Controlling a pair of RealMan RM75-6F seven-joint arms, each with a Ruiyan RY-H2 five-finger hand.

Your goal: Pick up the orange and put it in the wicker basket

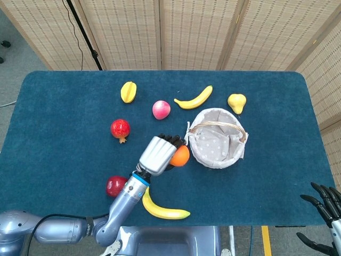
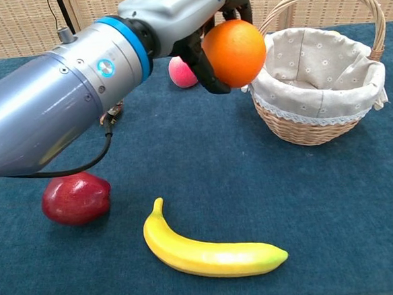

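Note:
My left hand grips the orange and holds it in the air just left of the wicker basket. The basket has a white flowered lining and an arched handle, and nothing shows inside it. In the chest view the orange overlaps the basket's left rim. My right hand shows at the bottom right corner of the head view, off the table, its fingers spread and holding nothing.
On the blue table lie a banana, a dark red fruit, a pomegranate, a pink peach, a second banana, a pear and a yellow fruit.

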